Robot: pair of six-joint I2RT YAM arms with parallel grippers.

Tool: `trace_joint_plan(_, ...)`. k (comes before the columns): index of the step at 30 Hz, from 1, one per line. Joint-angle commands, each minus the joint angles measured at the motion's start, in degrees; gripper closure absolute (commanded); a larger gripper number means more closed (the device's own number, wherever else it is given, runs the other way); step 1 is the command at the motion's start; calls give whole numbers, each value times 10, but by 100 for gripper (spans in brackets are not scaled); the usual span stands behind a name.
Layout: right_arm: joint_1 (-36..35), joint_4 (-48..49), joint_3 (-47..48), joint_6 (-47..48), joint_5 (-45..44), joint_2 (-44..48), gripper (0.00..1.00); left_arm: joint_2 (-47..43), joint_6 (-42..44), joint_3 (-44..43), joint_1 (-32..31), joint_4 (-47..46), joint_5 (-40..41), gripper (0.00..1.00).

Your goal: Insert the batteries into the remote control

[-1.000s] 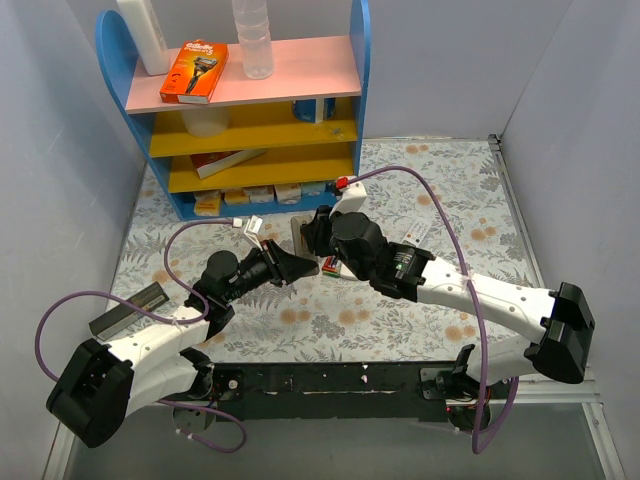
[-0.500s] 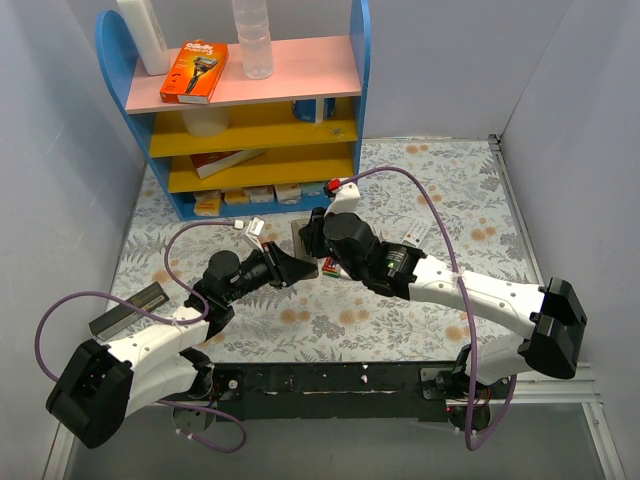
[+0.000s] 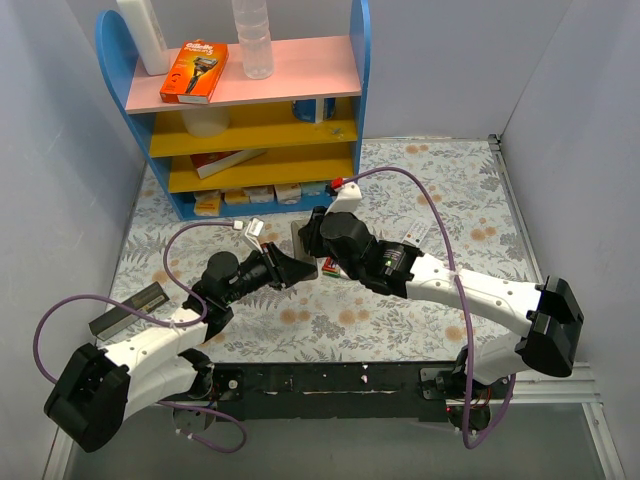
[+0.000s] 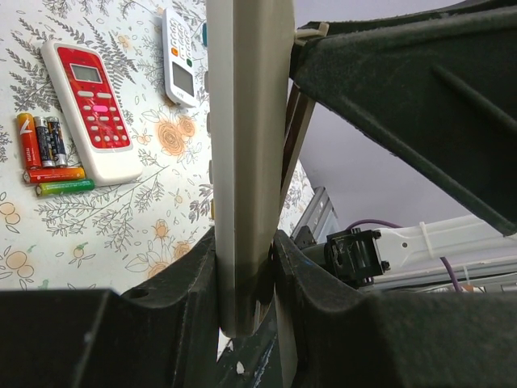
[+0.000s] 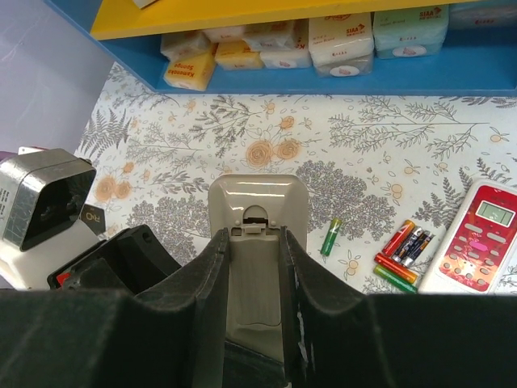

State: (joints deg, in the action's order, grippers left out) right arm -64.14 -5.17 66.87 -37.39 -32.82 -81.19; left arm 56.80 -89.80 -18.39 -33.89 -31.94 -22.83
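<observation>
Where the two arms meet at mid-table, the left gripper (image 4: 246, 271) is clamped across the thin edge of the remote control (image 5: 257, 202). The right gripper (image 5: 254, 267) has one finger on each long side of the remote's battery cover. Its pads appear to press the cover, though the contact itself is hidden. The remote is held above the floral table (image 3: 450, 190), plain back toward the right wrist camera, with the battery cover still at its bay.

The batteries (image 5: 404, 249) lie on the table just right of the grip, beside the red-and-white remote (image 5: 478, 234). One green cell (image 5: 331, 237) lies apart from the cluster. A narrower white remote (image 4: 179, 48) lies beyond them.

The blue shelf (image 3: 240, 110) stands close on the far-left side. Bare table extends far right to the wall.

Both arms reach inward from the near edge, with the left forearm angled right and the right forearm angled left.
</observation>
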Motion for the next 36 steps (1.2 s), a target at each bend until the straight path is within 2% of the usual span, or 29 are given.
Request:
trace_joint_plan(1, -13, -25, 7, -34, 21, -6, 70, -31, 5, -9, -2, -54, 21, 96)
trace_joint_plan(6, -12, -20, 8, -30, 26, -7, 64, -27, 2, -8, -1, -62, 16, 96)
trace_joint_plan(11, -12, -6, 11, -16, 27, -6, 50, -29, 0, -7, -2, -63, 11, 96)
trace_joint_plan(17, -12, 7, 12, 4, 18, 4, 40, -32, -2, -5, -2, -58, 10, 96)
trace_joint_plan(27, 6, 33, 5, 92, 33, 73, 19, -33, -16, 4, -2, -67, -3, 96)
trace_joint_plan(30, 63, 80, -23, 120, 163, 111, 19, -35, -15, 5, -2, -70, -12, 96)
trace_joint_plan(31, 82, 90, -28, 122, 260, 118, 19, -35, -15, 4, -1, -73, -19, 96)
trace_joint_plan(32, 122, 110, -34, 124, 312, 124, 18, -36, -15, 5, -2, -75, -24, 96)
trace_joint_plan(34, 155, 124, -40, 125, 451, 127, 18, -38, -16, 5, -2, -80, -37, 96)
trace_joint_plan(36, 179, 123, -34, 136, 507, 120, 18, -41, -19, 5, -2, -85, -45, 96)
